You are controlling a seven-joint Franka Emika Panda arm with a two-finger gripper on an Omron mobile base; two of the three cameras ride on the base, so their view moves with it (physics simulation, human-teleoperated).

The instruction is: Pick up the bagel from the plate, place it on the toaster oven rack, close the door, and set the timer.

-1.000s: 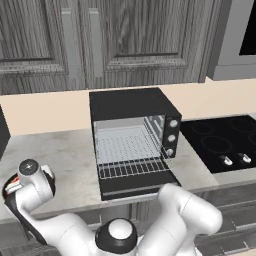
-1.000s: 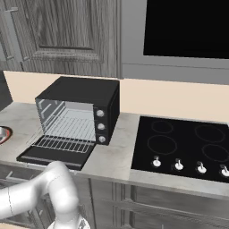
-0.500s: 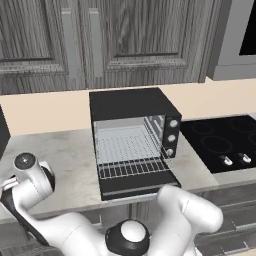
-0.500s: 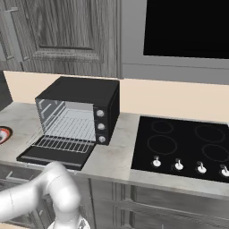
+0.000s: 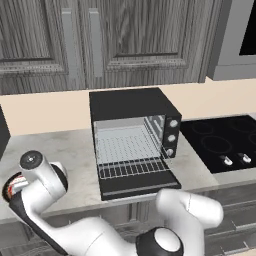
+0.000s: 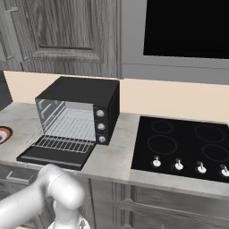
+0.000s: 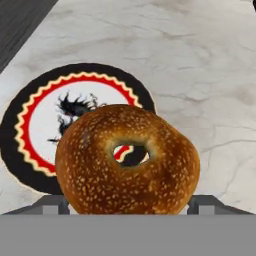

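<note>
The bagel (image 7: 127, 160), golden brown and seeded, sits between the jaws of my gripper (image 7: 127, 206) and looks raised above the plate (image 7: 12, 145), which lies behind and to its left on the marble counter. My fingertips show on either side of the bagel. In the left base view my arm bends low over the plate (image 5: 11, 186) at the counter's left end. The toaster oven (image 5: 132, 107) stands mid-counter with its black door (image 5: 137, 187) dropped open and the wire rack (image 5: 131, 167) partly pulled out. From the right base view the plate (image 6: 3, 134), rack (image 6: 67, 144) and door (image 6: 51, 156) also show.
A black cooktop (image 5: 220, 145) with knobs lies right of the oven. Grey cabinet doors (image 5: 125, 40) hang above the counter. Bare marble counter (image 7: 200, 75) surrounds the plate. A dark object edges in at the far left (image 5: 2, 135).
My wrist has risen a little over the plate in the left base view. The oven, door and rack have not moved.
</note>
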